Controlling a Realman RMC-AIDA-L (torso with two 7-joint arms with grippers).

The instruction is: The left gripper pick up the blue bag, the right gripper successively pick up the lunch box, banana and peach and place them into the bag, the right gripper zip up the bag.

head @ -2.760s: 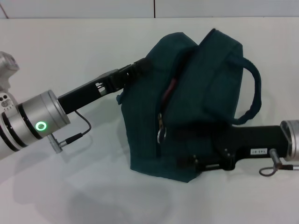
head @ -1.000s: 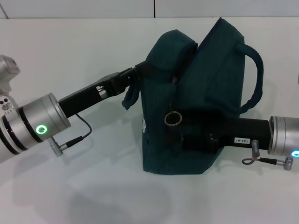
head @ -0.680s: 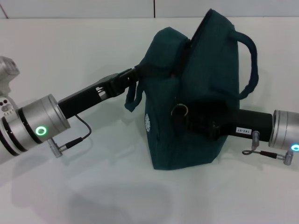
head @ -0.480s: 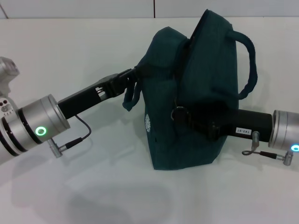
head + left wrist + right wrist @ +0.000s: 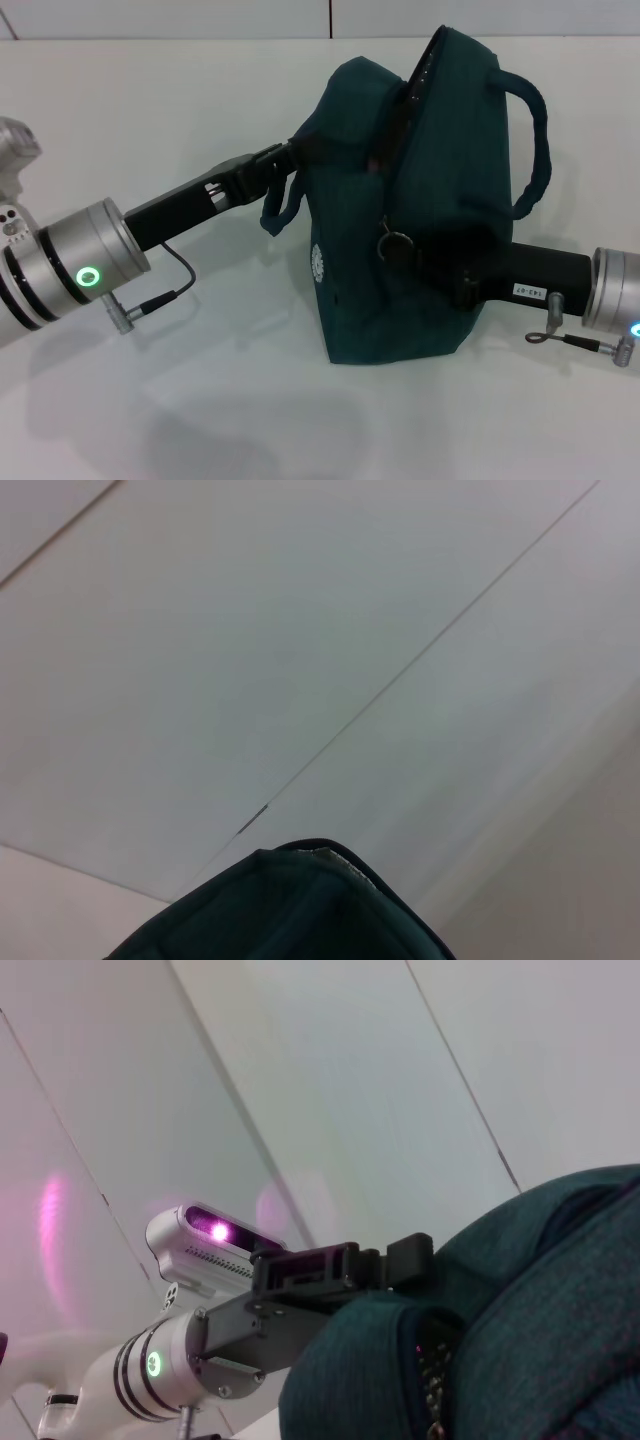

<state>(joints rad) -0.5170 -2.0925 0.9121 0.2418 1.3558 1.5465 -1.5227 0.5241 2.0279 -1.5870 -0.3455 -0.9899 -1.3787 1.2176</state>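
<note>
Blue bag (image 5: 420, 210) standing upright on the white worktop (image 5: 200, 400), held between two arms. The left gripper (image 5: 285, 160) reaches in from the left; its fingers are closed on the fabric at the bag's upper left edge, just above a loose strap (image 5: 282, 207) that hangs below them. The right gripper (image 5: 440, 262) lies against the bag's front face from the right; its fingers are closed, but whether on anything thin cannot be told. A metal ring (image 5: 392, 244) on the zip pull hangs just beside that gripper. The zip line (image 5: 412, 85) runs up to the bag's top, well above the right fingers. No lunch box, banana or peach shows outside the bag, so loading is judged complete and zipping is the step in hand. Whether the zip is fully closed cannot be told.
</note>
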